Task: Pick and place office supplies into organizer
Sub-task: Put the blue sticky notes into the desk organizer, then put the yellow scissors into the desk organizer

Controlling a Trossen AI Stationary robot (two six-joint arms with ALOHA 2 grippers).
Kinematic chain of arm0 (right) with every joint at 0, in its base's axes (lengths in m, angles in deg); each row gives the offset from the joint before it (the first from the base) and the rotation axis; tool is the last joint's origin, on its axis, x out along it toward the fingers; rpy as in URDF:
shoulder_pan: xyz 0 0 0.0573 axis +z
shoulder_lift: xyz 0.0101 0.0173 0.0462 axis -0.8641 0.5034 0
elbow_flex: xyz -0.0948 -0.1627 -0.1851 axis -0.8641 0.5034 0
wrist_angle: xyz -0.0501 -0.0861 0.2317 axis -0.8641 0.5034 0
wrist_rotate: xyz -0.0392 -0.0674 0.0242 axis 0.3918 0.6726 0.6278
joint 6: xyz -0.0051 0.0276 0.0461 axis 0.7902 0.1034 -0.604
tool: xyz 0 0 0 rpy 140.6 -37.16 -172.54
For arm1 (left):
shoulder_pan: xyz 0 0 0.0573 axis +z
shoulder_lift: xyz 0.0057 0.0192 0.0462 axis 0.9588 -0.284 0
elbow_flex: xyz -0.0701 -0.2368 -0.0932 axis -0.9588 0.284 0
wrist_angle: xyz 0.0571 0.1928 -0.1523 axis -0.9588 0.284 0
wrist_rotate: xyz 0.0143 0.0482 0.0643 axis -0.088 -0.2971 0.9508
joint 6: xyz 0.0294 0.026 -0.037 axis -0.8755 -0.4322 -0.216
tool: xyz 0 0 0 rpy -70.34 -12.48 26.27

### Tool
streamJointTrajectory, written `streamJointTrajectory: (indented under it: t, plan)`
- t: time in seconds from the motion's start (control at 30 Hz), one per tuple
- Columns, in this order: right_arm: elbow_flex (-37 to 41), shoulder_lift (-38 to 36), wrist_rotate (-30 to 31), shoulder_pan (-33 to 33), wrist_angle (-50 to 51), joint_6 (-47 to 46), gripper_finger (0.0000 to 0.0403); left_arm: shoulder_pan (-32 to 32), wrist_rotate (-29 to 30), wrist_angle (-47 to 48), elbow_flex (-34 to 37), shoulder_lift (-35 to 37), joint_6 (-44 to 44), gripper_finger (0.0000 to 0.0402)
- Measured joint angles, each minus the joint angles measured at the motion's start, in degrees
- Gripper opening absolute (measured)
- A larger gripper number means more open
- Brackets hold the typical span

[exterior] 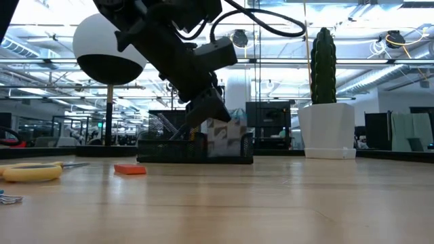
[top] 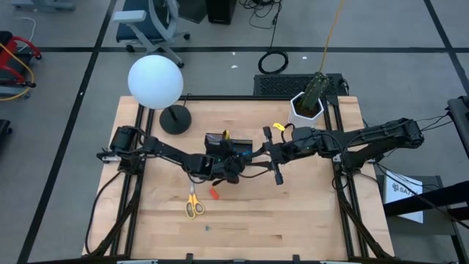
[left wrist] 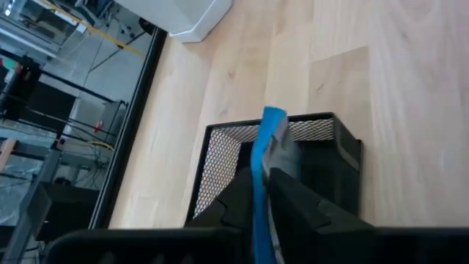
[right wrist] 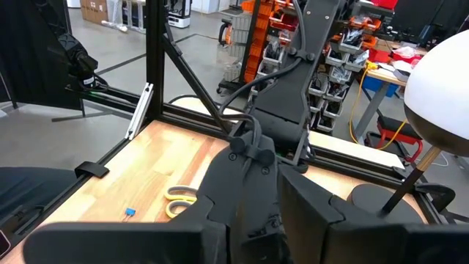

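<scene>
Wooden desk (top: 293, 220), framed in black rails. At left front, scissors (top: 193, 206) flat on the wood, red eraser (top: 215, 193) just beside. At centre, left pincer (left wrist: 262, 192) clenched on blue pad (left wrist: 262, 169), held edge-up, its lower part inside mesh organizer (left wrist: 322, 139). Touching or apart from the mesh: cannot tell. To the right, right pincer (top: 272, 155) near the organizer, mostly closed.
</scene>
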Motion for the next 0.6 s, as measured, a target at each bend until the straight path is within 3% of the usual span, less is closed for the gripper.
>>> streamJointTrajectory:
  t: [0.33, 0.6]
  plan:
    - [0.0, 0.0, 0.0, 0.0, 0.0, 0.0, 0.0075, 0.4, -0.1, 0.8, 0.0, 0.0, 0.9, 0.0101]
    - [0.0, 0.0, 0.0, 0.0, 0.0, 0.0, 0.0075, -0.1, 2.4, -0.9, 0.0, 0.0, -1.0, 0.0165]
